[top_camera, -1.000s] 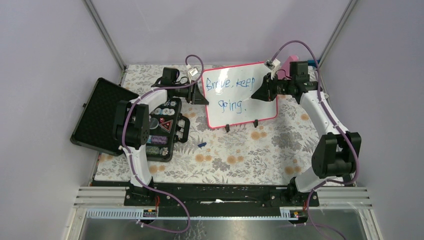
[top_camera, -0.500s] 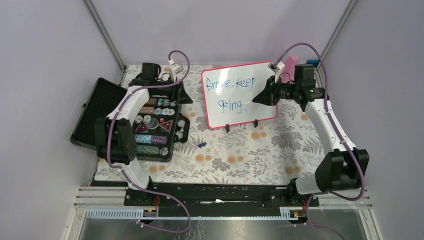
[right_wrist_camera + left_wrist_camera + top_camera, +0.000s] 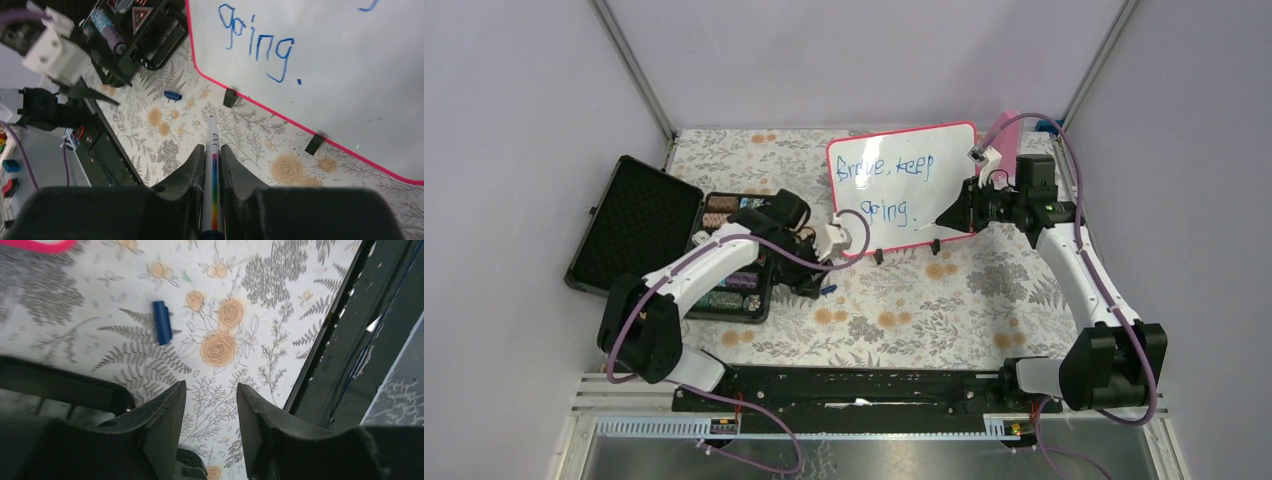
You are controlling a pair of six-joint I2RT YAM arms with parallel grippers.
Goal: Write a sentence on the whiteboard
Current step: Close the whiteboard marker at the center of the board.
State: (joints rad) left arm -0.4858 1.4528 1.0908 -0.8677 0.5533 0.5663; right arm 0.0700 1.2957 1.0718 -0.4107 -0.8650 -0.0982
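Cap (image 3: 161, 322), lying before the whiteboard (image 3: 904, 190), is found lengthwise ahead of the parted, empty left fingers (image 3: 172, 405); the marker (image 3: 212, 142) is clamped by right fingers (image 3: 192, 167).

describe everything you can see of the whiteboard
A white rectangular whiteboard with a thin red-pink frame and rounded corners stands leaning back on two small black feet on the floral tablecloth, far middle. Blue handwriting reads roughly "Brave, keep going." in two lines. The marker in the right gripper hangs just off it.
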